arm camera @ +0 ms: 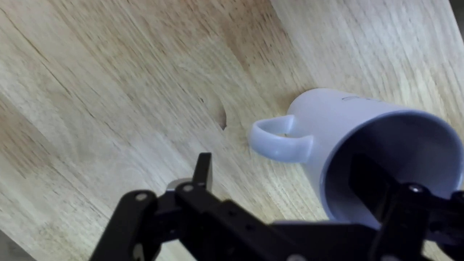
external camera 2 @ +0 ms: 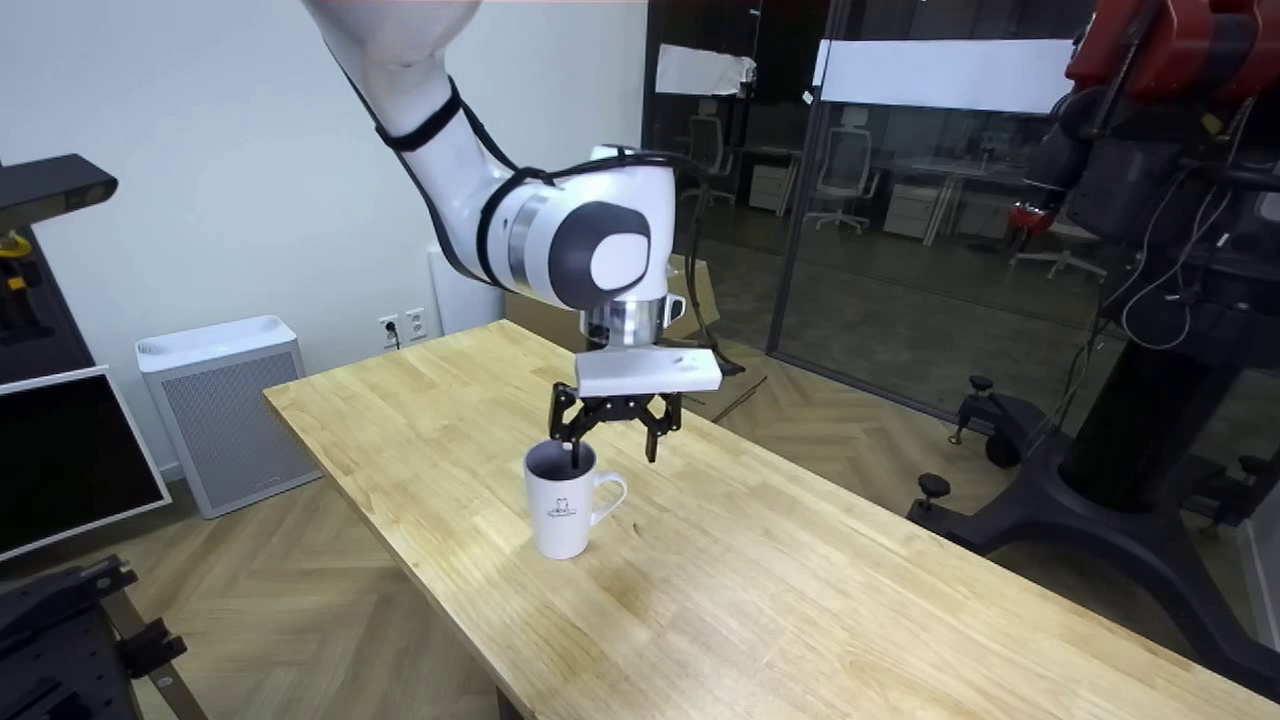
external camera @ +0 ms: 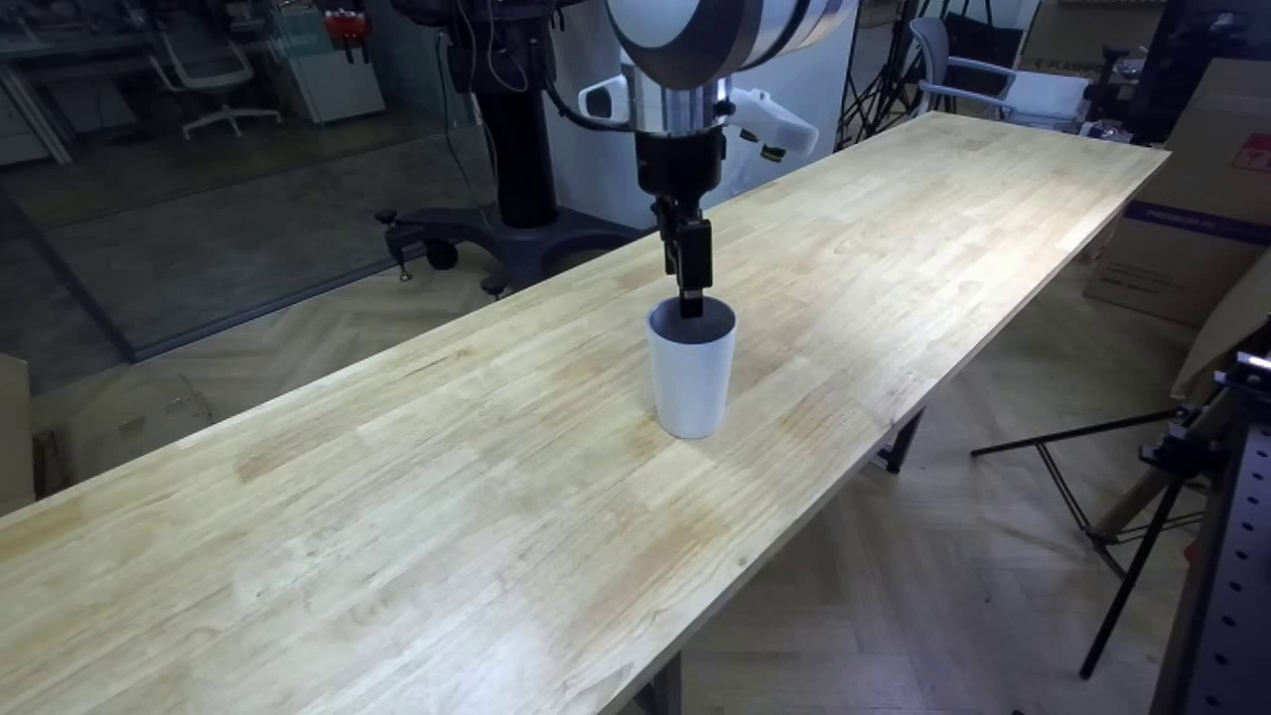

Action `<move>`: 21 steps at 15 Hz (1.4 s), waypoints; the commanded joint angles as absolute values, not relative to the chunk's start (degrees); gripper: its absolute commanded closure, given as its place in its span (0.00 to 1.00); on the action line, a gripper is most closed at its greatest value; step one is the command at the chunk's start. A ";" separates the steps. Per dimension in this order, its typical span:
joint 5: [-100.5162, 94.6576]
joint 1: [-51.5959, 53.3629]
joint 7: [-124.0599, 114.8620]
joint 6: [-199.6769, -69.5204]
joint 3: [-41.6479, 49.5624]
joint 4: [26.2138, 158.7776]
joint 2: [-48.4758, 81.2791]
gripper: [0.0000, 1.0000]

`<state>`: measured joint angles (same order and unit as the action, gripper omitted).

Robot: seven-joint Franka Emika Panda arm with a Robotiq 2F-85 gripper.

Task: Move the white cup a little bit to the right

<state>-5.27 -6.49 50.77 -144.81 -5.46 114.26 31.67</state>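
Note:
The white cup (external camera: 692,387) stands upright on the wooden table, also in an exterior view (external camera 2: 560,515). It has a dark bluish-grey inside, a small dark print and a side handle. In the wrist view the cup (arm camera: 326,108) is at the right, its handle pointing left. My gripper (external camera 2: 614,452) is open above it, also in an exterior view (external camera: 692,303). One finger reaches just inside the cup's mouth; the other hangs outside, past the handle side. In the wrist view the gripper (arm camera: 282,170) shows one finger over bare table and one in the cup. The wall lies between the fingers, not gripped.
The long wooden table (external camera: 397,497) runs across both exterior views; its near edge lies a short way from the cup. A dark robot stand (external camera: 526,189) is beyond the far edge. Cardboard boxes (external camera: 1182,248) and a tripod (external camera: 1122,536) stand off the table.

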 commanded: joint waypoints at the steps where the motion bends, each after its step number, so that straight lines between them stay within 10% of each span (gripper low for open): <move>1: -7.09 -5.66 50.81 -141.99 -5.28 109.86 34.43 0.31; 11: -11.05 -3.20 51.15 -139.17 -5.48 105.68 37.85 0.99; 21: -12.63 -2.15 52.25 -137.19 -5.83 107.10 36.60 0.88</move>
<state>-12.55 -2.06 52.32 -137.30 -5.72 107.20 36.56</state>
